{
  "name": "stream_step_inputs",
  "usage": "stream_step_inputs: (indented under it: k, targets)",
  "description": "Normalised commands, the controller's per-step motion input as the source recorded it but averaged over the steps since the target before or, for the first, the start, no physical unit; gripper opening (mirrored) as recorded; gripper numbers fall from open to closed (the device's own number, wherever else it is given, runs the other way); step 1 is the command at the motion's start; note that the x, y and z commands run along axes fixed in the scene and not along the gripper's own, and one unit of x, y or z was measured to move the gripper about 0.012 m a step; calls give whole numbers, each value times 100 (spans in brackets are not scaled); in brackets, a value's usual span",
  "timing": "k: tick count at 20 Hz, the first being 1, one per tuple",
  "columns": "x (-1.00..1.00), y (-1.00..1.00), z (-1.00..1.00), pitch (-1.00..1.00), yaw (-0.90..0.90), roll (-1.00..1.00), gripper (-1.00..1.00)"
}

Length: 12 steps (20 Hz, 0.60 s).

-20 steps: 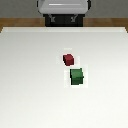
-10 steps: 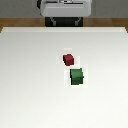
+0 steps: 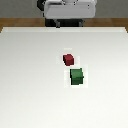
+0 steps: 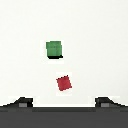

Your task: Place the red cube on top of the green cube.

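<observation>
End effector (image 4: 64, 101) looks spread wide with nothing in it, hanging high over the tabletop (image 3: 30, 85). The red cube (image 3: 68, 59) sits mid-tabletop, just beside the green cube (image 3: 77, 76), not touching. My worry: they're so near that a finger coming down could nudge the green one. Loads of bare room all round, edges well away.

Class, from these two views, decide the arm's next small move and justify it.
Probably lower the gripper toward the small dark red cube: it lies free on the white table, apart from the larger dark green cube, with the fingers empty above it.
</observation>
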Motion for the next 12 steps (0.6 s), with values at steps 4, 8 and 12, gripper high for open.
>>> stream_step_inputs:
  k: [4, 8, 12]
  targets:
    - [0, 0, 0, 0, 0, 0, 100]
    - [0, 0, 0, 0, 11, 0, 100]
    - [0, -25, 0, 0, 4, 0, 100]
